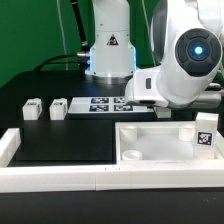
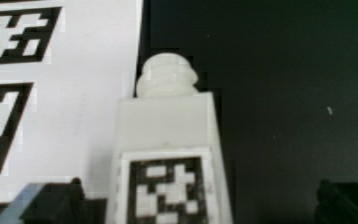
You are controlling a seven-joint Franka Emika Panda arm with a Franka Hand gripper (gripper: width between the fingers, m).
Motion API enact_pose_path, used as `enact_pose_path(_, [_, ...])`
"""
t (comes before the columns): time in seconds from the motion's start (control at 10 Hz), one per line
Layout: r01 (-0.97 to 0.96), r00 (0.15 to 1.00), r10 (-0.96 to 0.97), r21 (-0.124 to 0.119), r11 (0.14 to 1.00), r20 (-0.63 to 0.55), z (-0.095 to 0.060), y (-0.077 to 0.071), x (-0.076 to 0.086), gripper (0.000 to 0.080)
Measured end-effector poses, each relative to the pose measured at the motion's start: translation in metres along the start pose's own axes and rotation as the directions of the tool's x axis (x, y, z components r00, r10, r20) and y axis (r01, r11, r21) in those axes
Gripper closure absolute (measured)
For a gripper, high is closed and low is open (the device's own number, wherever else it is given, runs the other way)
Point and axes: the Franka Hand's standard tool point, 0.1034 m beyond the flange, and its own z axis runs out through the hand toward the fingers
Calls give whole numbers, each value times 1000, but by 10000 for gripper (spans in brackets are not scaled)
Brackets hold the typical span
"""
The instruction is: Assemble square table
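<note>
In the wrist view a short white leg lies on the black table, with its tag near my jaws and its screw tip pointing away. My gripper is open over the tagged end. The dark fingertips stand well apart on either side and do not touch the leg. In the exterior view the white square tabletop lies at the front right with a tagged leg standing in its right corner. Two more legs lie at the left. The arm's wrist hides my fingers there.
The marker board lies at the middle back and also shows beside the leg in the wrist view. White border rails run along the front and left edges. The robot base stands at the back.
</note>
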Motion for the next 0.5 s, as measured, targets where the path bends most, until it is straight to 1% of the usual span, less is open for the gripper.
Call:
enact_pose_path(0.2, [-3,1000,3,2,1000,1,0,1,0,165])
enact_pose_path(0.4, [-5,1000,5,5,1000,1,0,3,0,515])
enact_pose_path(0.5, [-5,1000,5,6,1000,2,0,3,1,512])
